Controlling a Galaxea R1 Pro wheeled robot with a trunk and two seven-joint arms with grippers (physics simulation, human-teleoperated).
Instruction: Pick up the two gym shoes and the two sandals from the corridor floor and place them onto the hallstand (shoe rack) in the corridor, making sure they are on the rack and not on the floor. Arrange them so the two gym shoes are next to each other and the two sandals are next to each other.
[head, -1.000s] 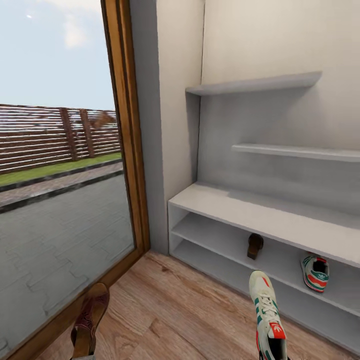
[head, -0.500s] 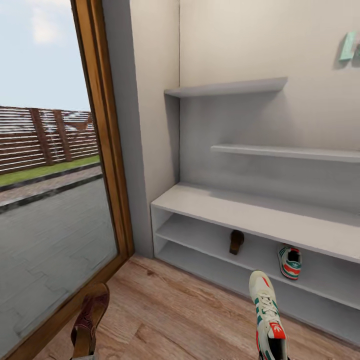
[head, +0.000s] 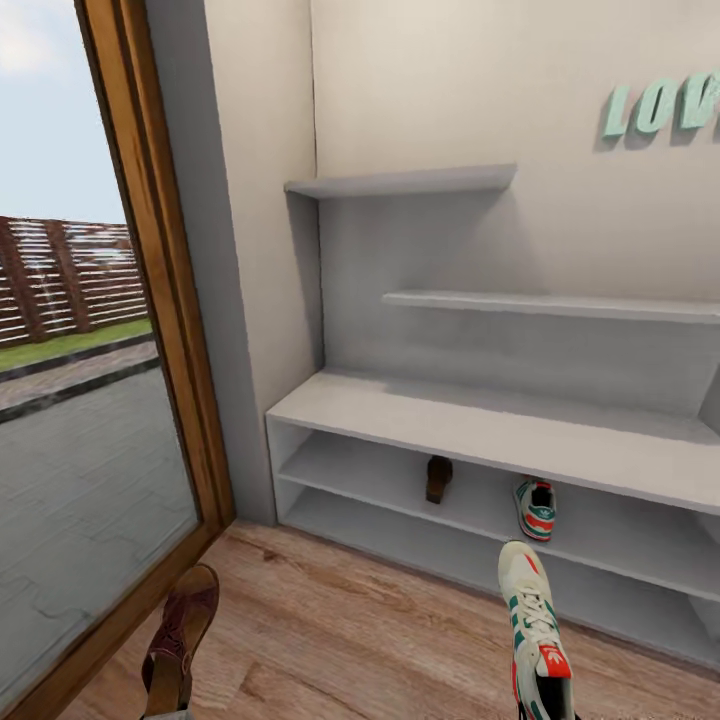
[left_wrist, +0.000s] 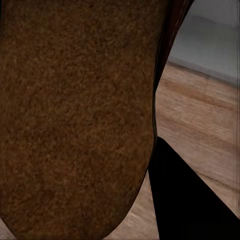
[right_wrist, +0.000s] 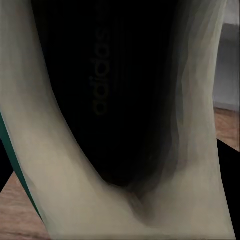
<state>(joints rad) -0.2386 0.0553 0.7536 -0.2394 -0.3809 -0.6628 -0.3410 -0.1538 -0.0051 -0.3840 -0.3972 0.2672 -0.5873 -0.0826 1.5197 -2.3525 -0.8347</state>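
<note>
Brown sandal (head: 180, 640) and cream gym shoe (head: 533, 630) ride low above the wood floor (head: 370, 630), toes toward the grey hallstand (head: 480, 425), whose upper compartment holds another sandal (head: 438, 477) and gym shoe (head: 536, 508) apart. Both claws are clamped.

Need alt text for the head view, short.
A grey hallstand against the wall holds one sandal and one gym shoe on its upper open shelf. In the foreground, a second sandal and second gym shoe are above the wood floor.
</note>
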